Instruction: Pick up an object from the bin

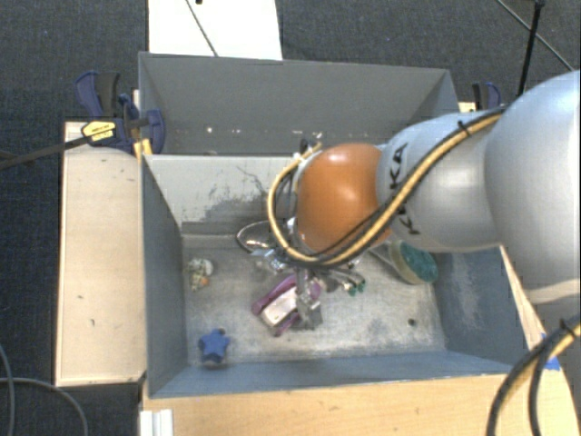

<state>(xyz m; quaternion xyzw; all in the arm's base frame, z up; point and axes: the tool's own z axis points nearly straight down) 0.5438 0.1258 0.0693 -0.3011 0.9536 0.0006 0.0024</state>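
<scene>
The grey metal bin (pixel 171 243) stands among pale wooden boards, and its floor is dull, with pale scratches and scuff marks, most of them on the back wall and in the bare part to the right of a purple and white object (pixel 276 306). This object lies tilted near the middle of the floor. The gripper (pixel 310 309) is down at its right end, touching it or just beside it. I cannot tell whether the gripper is apart or together, or whether it is clamped on the object, because the parts there are too small and dark. The arm (pixel 508 180) and its orange cover (pixel 336 193) hide much of the floor behind the purple and white object. A thin metal ring (pixel 252 237) shows just behind this object, partly under the cover. To the right of the object, a round teal thing (pixel 418 263) with a pale rim is half cut off by the arm. A small blue lump (pixel 213 344) lies in front and to the left of the object, near the front wall. A little pale round thing (pixel 200 272) lies well to its left.
</scene>
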